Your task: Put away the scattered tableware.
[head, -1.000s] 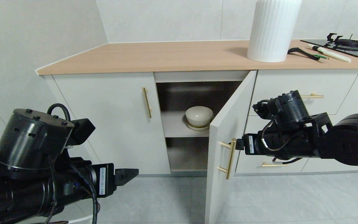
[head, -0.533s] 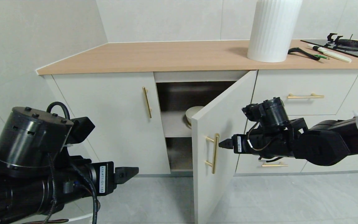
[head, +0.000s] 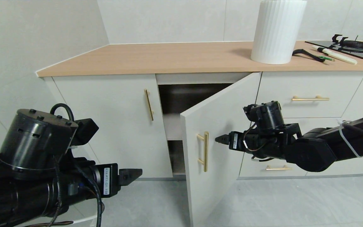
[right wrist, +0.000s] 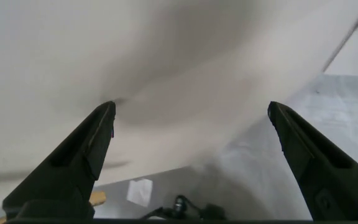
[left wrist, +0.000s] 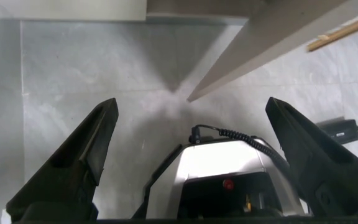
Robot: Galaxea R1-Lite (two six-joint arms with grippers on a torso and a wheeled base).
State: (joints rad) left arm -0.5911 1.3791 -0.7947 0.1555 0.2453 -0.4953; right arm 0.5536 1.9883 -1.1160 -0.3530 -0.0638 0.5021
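Cupboard door (head: 214,119) stands ajar, its free edge leaving a narrow gap onto the shelf (head: 172,126). Right gripper (head: 218,139), fingers apart, sits just right of the handle (head: 204,151). Left gripper (head: 137,172), fingers apart, hangs over open floor (head: 156,201).

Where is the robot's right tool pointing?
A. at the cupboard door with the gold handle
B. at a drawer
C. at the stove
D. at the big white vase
A: the right tool is level with the gold handle and close beside it, aimed at the face of the half-open cupboard door.
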